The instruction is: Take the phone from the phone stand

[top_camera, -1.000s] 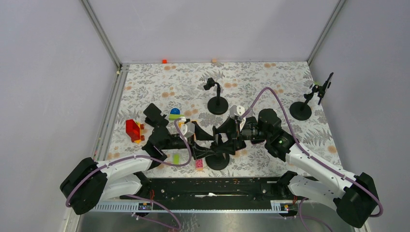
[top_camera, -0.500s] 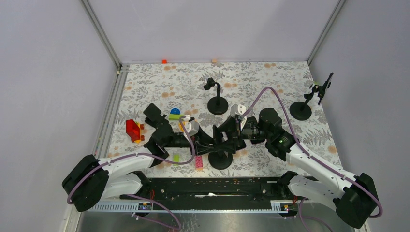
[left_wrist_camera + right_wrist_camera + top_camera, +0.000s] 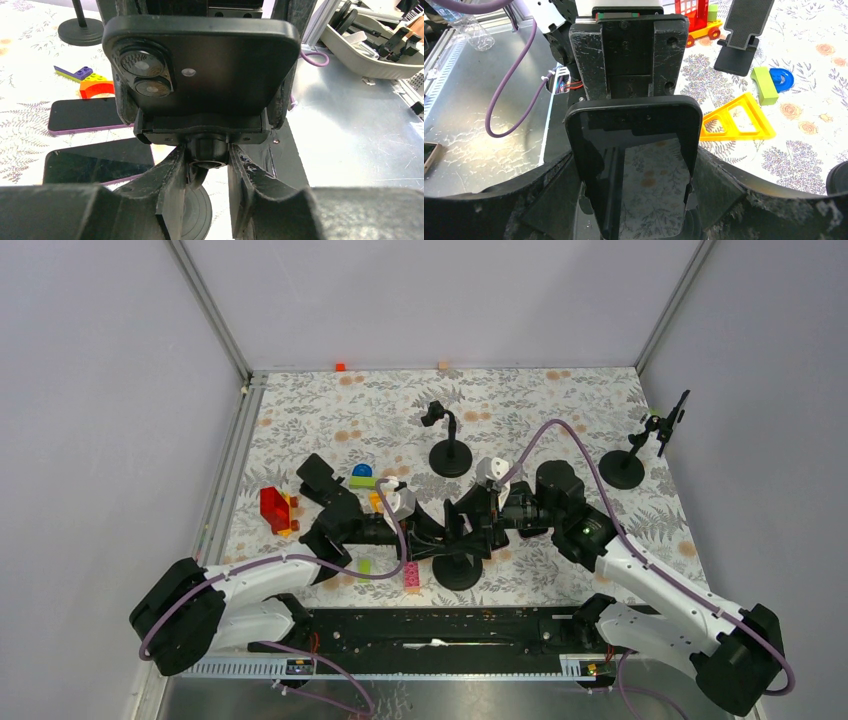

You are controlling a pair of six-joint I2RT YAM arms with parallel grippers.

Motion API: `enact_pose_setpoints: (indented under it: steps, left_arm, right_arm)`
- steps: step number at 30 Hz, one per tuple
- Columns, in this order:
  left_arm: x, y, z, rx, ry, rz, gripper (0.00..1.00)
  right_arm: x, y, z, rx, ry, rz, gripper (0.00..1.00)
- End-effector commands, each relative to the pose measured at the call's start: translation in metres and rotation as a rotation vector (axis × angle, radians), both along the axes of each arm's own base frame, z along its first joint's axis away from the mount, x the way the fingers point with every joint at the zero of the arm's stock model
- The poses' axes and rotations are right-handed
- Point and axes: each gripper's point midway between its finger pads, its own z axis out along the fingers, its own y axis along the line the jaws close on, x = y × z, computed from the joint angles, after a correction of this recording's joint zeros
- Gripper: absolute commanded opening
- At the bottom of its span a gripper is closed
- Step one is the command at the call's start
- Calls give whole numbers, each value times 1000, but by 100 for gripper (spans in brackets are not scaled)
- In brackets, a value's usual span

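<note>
A black phone (image 3: 200, 65) sits upright in the clamp of a black phone stand (image 3: 202, 129) on a round base (image 3: 458, 571). In the left wrist view its back and twin lenses face me. My left gripper (image 3: 209, 152) is shut on the stand's ball joint just under the clamp; it also shows in the top view (image 3: 432, 540). In the right wrist view the phone's dark screen (image 3: 639, 160) faces me. My right gripper (image 3: 639, 172) has a finger pressed against each long edge of the phone. It also shows in the top view (image 3: 470, 522).
Two other round-based stands (image 3: 450, 455) (image 3: 625, 468) stand farther back. A black wedge stand (image 3: 318, 476), a red toy (image 3: 275, 508), a pink brick (image 3: 411, 578) and a yellow triangle (image 3: 736, 120) lie to the left. Two phones (image 3: 85, 115) (image 3: 95, 162) lie flat beside the base.
My left gripper has closed on the stand's neck. My right gripper has edged left and its fingers have stayed on the phone's edges.
</note>
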Motion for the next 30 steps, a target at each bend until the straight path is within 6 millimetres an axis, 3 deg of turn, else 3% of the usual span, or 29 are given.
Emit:
enact_pose_setpoints:
  steps: [1,4,14,24,27,29,30]
  left_arm:
    - [8,-4,27,-59,-92,17,0]
    - [8,-5,27,-59,-85,14,0]
    - [9,-6,26,-56,-78,16,0]
    - [9,-6,25,-55,-78,20,0]
    - [9,-6,26,-54,-77,21,0]
    - [10,-6,25,-52,-76,23,0]
    - [10,-6,24,-51,-75,24,3]
  right_arm:
    - [-7,3,20,8,-54,51,61]
    - [-6,4,22,1,-42,59,70]
    - [-2,6,21,-16,-8,40,87]
    - [0,6,21,-16,7,27,91]
    - [-4,6,19,-17,13,44,82]
    - [-7,6,19,-14,16,61,61]
    - [-7,7,19,-12,15,66,41]
